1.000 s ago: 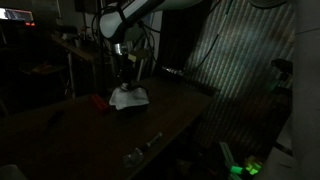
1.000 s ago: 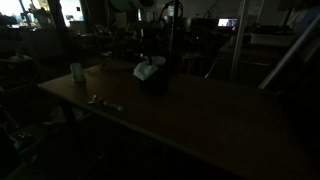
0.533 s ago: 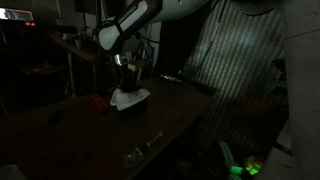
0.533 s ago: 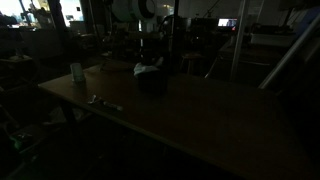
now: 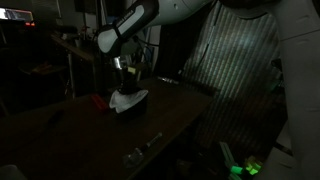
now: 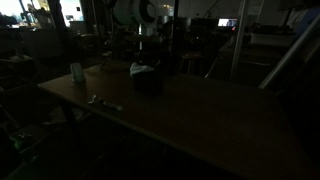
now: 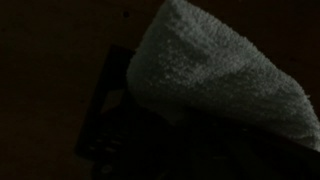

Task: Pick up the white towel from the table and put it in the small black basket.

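Vs 1 s ago: arm (image 5: 135,22) leans further over, and the gripper (image 5: 122,72) sits lower. The white towel (image 5: 123,99) shows as a smaller, more bunched patch in one exterior view. In an exterior view its white patch (image 6: 140,68) lies a bit closer to the cup (image 6: 77,72) than before. The red object (image 5: 100,101) and the metal bits (image 5: 141,149) near the table edge haven't moved.

Gripper jaws are together, pressing the towel down into the basket. Towel lies right over the small black basket (image 5: 137,103), lower part at or inside its rim. Basket stands on the table (image 5: 60,130), just beside the red object.

Hard to see: scene v. dark. Fingers can't be made out in any view. Wrist view shows only towel (image 7: 215,75) bulging over a dark basket edge (image 7: 108,110); the rest is black. Basket outline (image 6: 148,83) merges w/ the dark table (image 6: 210,120), so how deep the towel sits can't be told.
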### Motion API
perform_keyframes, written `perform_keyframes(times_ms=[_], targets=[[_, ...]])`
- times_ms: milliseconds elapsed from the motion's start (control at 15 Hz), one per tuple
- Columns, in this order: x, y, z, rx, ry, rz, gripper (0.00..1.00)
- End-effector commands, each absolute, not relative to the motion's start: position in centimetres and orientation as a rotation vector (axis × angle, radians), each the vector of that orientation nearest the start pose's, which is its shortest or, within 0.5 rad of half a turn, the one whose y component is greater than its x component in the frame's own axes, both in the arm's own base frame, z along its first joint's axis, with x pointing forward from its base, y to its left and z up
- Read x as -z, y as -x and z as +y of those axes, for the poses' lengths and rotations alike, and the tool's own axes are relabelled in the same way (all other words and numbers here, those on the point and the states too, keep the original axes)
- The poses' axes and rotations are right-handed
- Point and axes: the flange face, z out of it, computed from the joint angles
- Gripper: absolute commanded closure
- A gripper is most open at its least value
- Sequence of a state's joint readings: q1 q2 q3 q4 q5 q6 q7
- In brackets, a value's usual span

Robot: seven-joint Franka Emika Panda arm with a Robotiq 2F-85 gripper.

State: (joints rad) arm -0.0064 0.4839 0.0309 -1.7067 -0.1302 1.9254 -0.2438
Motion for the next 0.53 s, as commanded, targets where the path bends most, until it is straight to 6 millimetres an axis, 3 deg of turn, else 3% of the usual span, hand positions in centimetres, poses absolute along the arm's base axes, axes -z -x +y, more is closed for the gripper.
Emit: perform_keyframes(times_ms=[0,467], targets=[[-29.8,-63.9,0.5,-0.457,3.096,-0.520,1.00],[-38.5,-63.5,0.9,-0.231,3.179,-0.529,1.00]])
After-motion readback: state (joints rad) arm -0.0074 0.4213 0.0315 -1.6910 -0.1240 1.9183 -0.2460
